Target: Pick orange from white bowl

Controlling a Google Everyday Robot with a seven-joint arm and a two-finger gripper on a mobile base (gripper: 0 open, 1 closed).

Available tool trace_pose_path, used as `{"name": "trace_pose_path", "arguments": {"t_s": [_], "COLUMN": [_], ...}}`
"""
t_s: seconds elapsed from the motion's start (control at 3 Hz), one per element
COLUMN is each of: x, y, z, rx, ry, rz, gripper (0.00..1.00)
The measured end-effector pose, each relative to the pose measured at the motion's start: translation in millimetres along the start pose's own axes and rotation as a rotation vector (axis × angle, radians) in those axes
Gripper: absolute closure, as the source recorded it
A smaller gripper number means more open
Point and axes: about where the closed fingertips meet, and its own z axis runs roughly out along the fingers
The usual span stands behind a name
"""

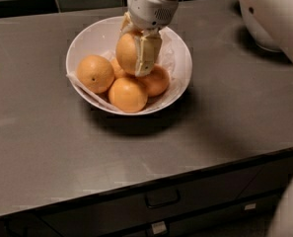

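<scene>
Tool [135, 57] clamped on orange [126, 51], held above four other oranges [128, 95] in paper-lined white bowl [93, 37] on counter [47, 147].

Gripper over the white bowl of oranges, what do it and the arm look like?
The gripper, over the glossy white bowl, has flat cream-coloured fingers, paler than the dull round orange they clamp, under a rounded white wrist housing with a dotted grille. The arm shell is smooth, bulky white plastic. No cables show.
</scene>
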Motion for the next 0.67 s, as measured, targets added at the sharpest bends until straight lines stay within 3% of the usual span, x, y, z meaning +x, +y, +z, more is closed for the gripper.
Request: {"name": "trace_pose_path", "arguments": {"t_s": [0.33,0.67], "x": [-15.3,-15.3], "y": [5.2,5.2], "z": [-22.5,-22.5], "rx": [0.076,0.076], "ry": [0.014,0.014], "rz": [-0.026,-0.026], "gripper": [1.0,1.0]}}
